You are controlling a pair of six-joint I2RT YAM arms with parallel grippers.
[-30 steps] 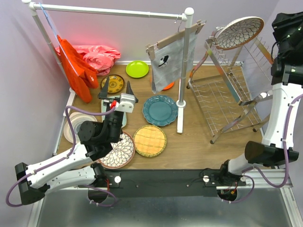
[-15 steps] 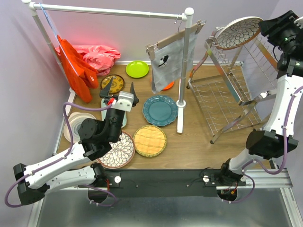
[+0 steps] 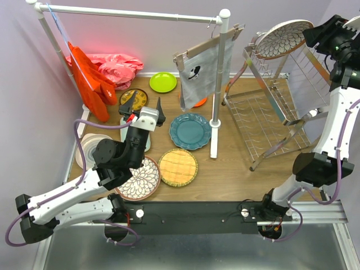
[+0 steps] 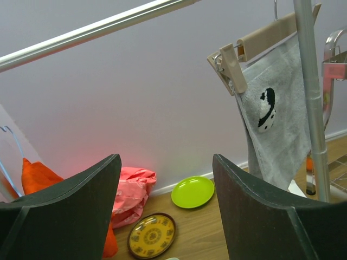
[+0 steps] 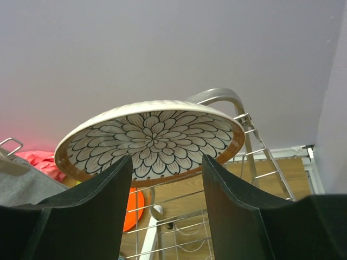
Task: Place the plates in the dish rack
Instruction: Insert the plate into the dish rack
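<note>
A brown-rimmed floral plate (image 3: pixel 284 38) (image 5: pixel 152 138) rests tilted on the top of the chrome dish rack (image 3: pixel 270 112) (image 5: pixel 244 124). My right gripper (image 3: pixel 316 37) (image 5: pixel 167 162) is open just right of that plate, with nothing between its fingers. On the wood lie the lime green plate (image 3: pixel 163 82) (image 4: pixel 192 192), the yellow-brown patterned plate (image 3: pixel 134 99) (image 4: pixel 152 236), the teal one (image 3: pixel 190 131), the woven yellow one (image 3: pixel 178 167), a second floral plate (image 3: pixel 140 179) and a white ringed plate (image 3: pixel 87 149). My left gripper (image 3: pixel 140 106) (image 4: pixel 165 168) hangs open above them, empty.
A white pipe rail (image 3: pixel 129 12) spans the back, with an orange cloth (image 3: pixel 90 79) and a clipped grey towel (image 3: pixel 202 70) hanging from it. Its post (image 3: pixel 216 112) stands between the teal plate and the rack. An orange plate (image 3: pixel 198 102) peeks from behind the towel. Pink cloth (image 3: pixel 115 66) lies by the wall.
My right wrist has swung left toward the floral plate on the rack and its jaws have spread wider. The left gripper has drifted slightly to the right.
</note>
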